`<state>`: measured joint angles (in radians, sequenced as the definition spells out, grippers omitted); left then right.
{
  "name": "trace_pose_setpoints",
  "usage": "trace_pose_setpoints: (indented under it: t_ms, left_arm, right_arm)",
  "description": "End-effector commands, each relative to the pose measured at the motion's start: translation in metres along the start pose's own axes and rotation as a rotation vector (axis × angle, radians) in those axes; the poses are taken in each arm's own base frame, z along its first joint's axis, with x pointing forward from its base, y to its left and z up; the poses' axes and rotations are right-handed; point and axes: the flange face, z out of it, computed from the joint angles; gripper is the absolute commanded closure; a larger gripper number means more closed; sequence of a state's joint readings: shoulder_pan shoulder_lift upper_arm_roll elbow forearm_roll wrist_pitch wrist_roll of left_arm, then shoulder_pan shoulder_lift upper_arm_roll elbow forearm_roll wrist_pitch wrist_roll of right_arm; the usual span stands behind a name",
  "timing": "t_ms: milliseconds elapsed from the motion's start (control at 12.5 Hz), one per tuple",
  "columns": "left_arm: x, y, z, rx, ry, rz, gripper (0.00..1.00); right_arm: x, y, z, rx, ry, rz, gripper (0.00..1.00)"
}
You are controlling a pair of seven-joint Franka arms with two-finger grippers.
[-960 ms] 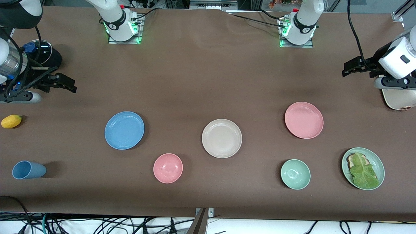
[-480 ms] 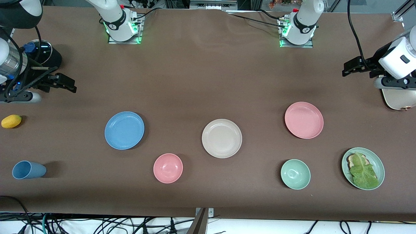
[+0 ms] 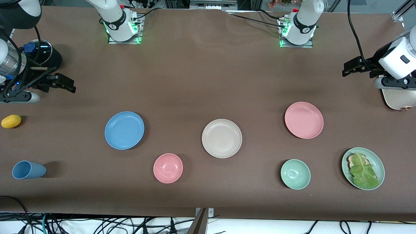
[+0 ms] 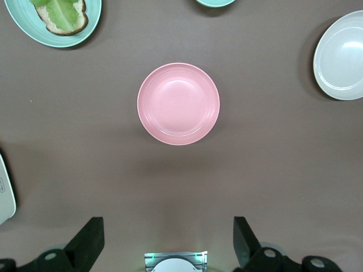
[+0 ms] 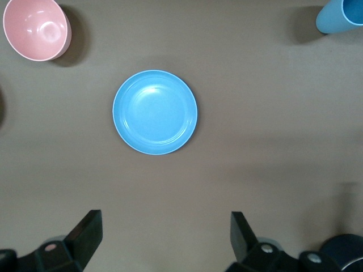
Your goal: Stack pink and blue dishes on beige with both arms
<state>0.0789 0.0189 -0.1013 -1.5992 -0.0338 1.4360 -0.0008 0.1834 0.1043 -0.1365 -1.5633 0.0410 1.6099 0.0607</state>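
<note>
Three equal plates lie on the brown table. The beige plate [image 3: 222, 138] is in the middle, the blue plate [image 3: 124, 130] lies toward the right arm's end, and the pink plate [image 3: 304, 120] lies toward the left arm's end. My right gripper [image 3: 66, 85] hangs open and empty over bare table at its own end, and its wrist view shows the blue plate [image 5: 155, 112] well clear of the gripper [image 5: 165, 235]. My left gripper [image 3: 349, 69] also hangs open and empty over bare table. Its wrist view shows the pink plate [image 4: 178, 103] apart from the gripper [image 4: 168, 238], with the beige plate [image 4: 342, 56] at the frame's edge.
A pink bowl [image 3: 168, 168], a green bowl [image 3: 295, 174] and a green plate with lettuce [image 3: 363, 168] sit nearer the front camera. A blue cup [image 3: 28, 169] lies on its side and a yellow fruit [image 3: 11, 121] rests at the right arm's end. A white appliance [image 3: 398, 99] stands under the left arm.
The right gripper has hardly moved. The plates and the left arm have not moved.
</note>
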Motion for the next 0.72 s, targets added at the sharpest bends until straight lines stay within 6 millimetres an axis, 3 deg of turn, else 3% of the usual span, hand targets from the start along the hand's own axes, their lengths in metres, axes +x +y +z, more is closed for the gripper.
trace_pose_setpoints:
  t_ms: [0, 480, 640]
  left_arm:
    - [-0.0001, -0.0029, -0.0051, 0.005, -0.003, 0.017, 0.0]
    - [0.0009, -0.0017, -0.0054, 0.002, 0.001, 0.014, 0.0]
    - [0.0095, -0.0027, -0.0004, -0.001, -0.008, 0.009, 0.0]
  right_arm:
    - [0.001, 0.0016, -0.0037, -0.001, -0.009, 0.012, 0.0]
    - [0.0006, 0.0016, -0.006, -0.001, -0.005, 0.013, 0.0]
    - [0.0006, 0.0016, -0.006, -0.001, -0.005, 0.013, 0.0]
